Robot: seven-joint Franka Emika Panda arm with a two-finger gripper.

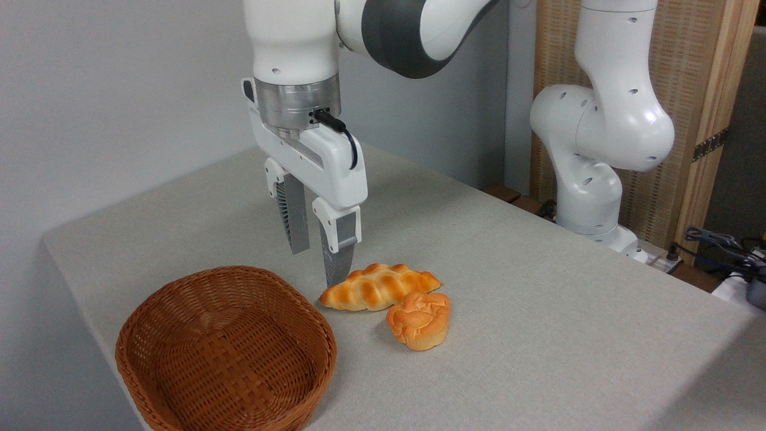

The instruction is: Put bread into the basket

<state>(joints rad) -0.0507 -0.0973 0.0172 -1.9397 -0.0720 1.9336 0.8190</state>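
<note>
Grey tabletop (pixel 538 311): bread (pixel 419 320) lies right of the open, raised claw (pixel 316 266).

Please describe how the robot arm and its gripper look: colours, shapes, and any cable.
The arm has glossy white rounded shells with a dark grey joint band and a silver metal ring at the wrist. The gripper has a white boxy body, two grey ribbed tapered fingers, and a short black cable looping at its side.

White arm bent down from above, pincer (pixel 316 266) vertical, its two grey fingers parted, empty.
</note>
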